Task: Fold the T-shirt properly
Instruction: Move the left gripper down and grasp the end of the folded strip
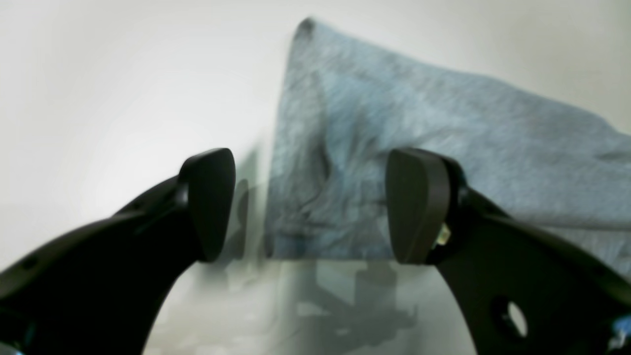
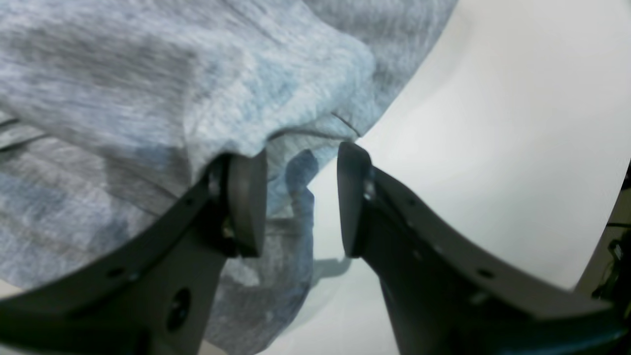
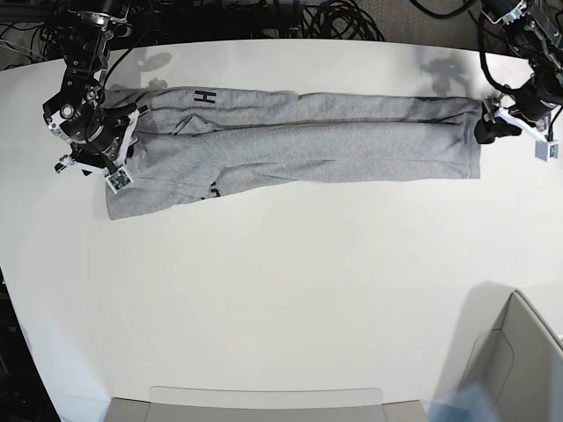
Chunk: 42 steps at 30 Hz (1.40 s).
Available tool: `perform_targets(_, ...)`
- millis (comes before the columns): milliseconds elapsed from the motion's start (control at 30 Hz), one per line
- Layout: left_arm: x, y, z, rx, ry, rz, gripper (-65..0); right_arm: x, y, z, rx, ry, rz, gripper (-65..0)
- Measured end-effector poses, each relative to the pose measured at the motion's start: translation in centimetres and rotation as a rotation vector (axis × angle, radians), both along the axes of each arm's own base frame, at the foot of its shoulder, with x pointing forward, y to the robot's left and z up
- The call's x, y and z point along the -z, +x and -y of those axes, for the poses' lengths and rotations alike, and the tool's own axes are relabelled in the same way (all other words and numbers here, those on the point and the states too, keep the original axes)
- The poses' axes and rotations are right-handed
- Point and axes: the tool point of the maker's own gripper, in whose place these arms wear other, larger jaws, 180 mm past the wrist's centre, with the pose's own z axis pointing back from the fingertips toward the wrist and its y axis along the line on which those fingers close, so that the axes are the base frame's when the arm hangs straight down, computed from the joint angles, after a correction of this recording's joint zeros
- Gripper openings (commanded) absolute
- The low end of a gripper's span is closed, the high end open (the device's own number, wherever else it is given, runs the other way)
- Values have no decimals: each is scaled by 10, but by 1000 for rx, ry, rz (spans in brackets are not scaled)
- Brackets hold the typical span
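Grey T-shirt point(image 3: 343, 151) lay as a long, part-folded strip across the table's far side, both grippers point(image 1: 311, 207) point(image 2: 301, 199) spread over its ends. Lifting one layer at the rumpled left end risked skewing the fold.

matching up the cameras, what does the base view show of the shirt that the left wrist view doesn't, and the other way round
Only the base view: black block letters on the heather-grey cotton T-shirt, and the right end effector over the shirt's other end.

Only the left wrist view: the small creases near the shirt's corner up close, framed by the two dark rounded fingertips of the left end effector.

Both: that same end of the shirt, lying on the white surface.
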Motion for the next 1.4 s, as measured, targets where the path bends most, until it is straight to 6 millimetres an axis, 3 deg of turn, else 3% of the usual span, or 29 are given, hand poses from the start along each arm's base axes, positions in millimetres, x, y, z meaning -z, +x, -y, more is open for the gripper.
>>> perform_targets(100, 5, 3, 7, 23, -10, 0, -196, 0, 0, 0, 0, 0, 1, -411)
perform_targets(300, 39, 9, 38, 68, -115, -33, -196, 4, 1, -17, -46, 23, -7, -411)
perform_targets(533, 40, 12, 7, 18, -92, -11, -196, 7, -6, -11, -42, 1, -27, -411)
perform_targets(1067, 46, 13, -2, 19, -26, -40, -197, 6, -4, -11, -42, 1, -23, -411)
perform_targets(1200, 48, 18, 13, 52, -42, -37, -209, 5, -3, -11, -42, 1, -20, -411)
perform_targets(1400, 55, 28, 42, 155, -49, -47, -303, 5, -3, -12, -42, 4, -20, -411)
